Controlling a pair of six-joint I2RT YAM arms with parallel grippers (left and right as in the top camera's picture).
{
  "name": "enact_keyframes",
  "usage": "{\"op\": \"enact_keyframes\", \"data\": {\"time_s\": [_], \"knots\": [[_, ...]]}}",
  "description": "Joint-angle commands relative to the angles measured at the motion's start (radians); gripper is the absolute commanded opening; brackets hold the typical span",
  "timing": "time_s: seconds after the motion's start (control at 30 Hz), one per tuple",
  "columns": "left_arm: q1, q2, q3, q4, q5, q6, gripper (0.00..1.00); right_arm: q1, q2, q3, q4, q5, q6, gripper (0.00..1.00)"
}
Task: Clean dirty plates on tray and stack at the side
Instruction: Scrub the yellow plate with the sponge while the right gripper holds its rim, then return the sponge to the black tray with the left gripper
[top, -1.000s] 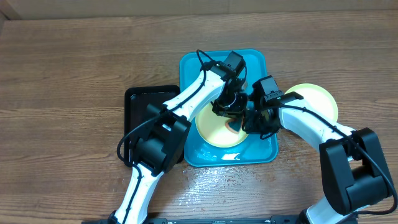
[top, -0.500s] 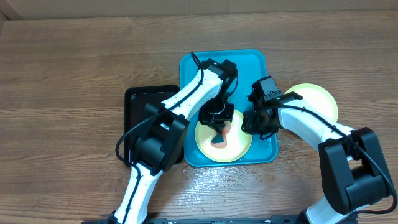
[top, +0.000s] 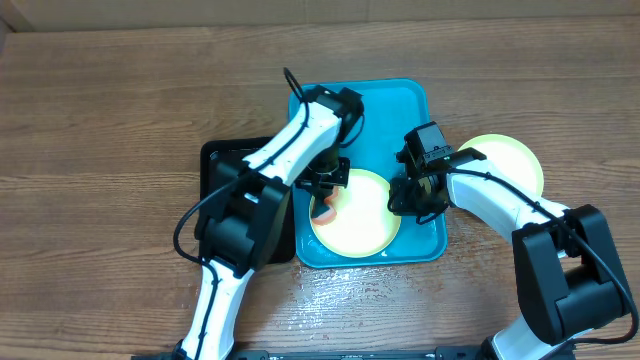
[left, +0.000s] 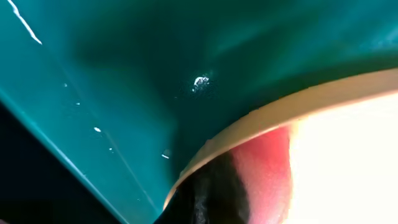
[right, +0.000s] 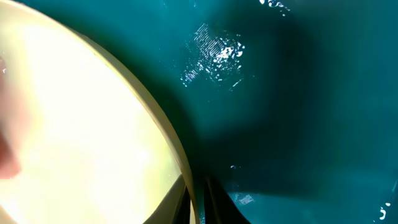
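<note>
A yellow-green plate (top: 362, 216) lies at the near end of the turquoise tray (top: 400, 110). My left gripper (top: 326, 188) is over the plate's left edge, shut on a red-orange wiping pad (top: 325, 211). In the left wrist view the pad (left: 264, 168) presses on the plate (left: 348, 155) just inside its rim, with a dark finger (left: 208, 199) beside it and the tray (left: 124, 62) beyond. My right gripper (top: 405, 198) is shut on the plate's right rim. The right wrist view shows its fingers (right: 198, 202) either side of the rim of the plate (right: 81, 124). The teal plate is out of view.
A second yellow-green plate (top: 512, 160) lies on the wooden table right of the tray, partly under my right arm. A black tray (top: 225, 165) sits against the tray's left side. Water drops glisten on the tray floor (right: 214, 50) and on the table in front.
My left gripper has swept the red-orange pad from the plate's right-centre across to its left edge. The plate has shifted slightly. The right gripper has stayed on the rim.
</note>
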Motion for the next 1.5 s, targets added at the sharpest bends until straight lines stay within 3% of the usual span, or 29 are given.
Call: {"op": "enact_keyframes", "data": {"time_s": [0.0, 0.23, 0.63, 1.1, 1.33, 1.47], "knots": [[0.051, -0.007, -0.006, 0.027, 0.132, 0.038, 0.04, -0.007, 0.014, 0.003, 0.023, 0.056, 0.018, 0.10], [-0.008, -0.006, -0.007, 0.131, 0.400, 0.073, 0.04, -0.018, 0.014, 0.004, 0.041, 0.153, 0.192, 0.08], [-0.127, -0.005, -0.045, 0.117, 0.404, 0.009, 0.04, -0.050, 0.014, 0.004, 0.033, 0.167, 0.234, 0.08], [0.002, -0.015, -0.069, 0.002, -0.053, -0.098, 0.04, -0.050, 0.014, 0.004, 0.026, 0.167, 0.234, 0.08], [0.049, -0.074, -0.069, 0.008, -0.108, -0.105, 0.04, -0.050, 0.014, 0.004, 0.023, 0.167, 0.233, 0.08], [0.070, -0.151, -0.068, 0.024, -0.047, -0.102, 0.04, -0.050, 0.014, 0.004, 0.022, 0.167, 0.233, 0.08]]}}
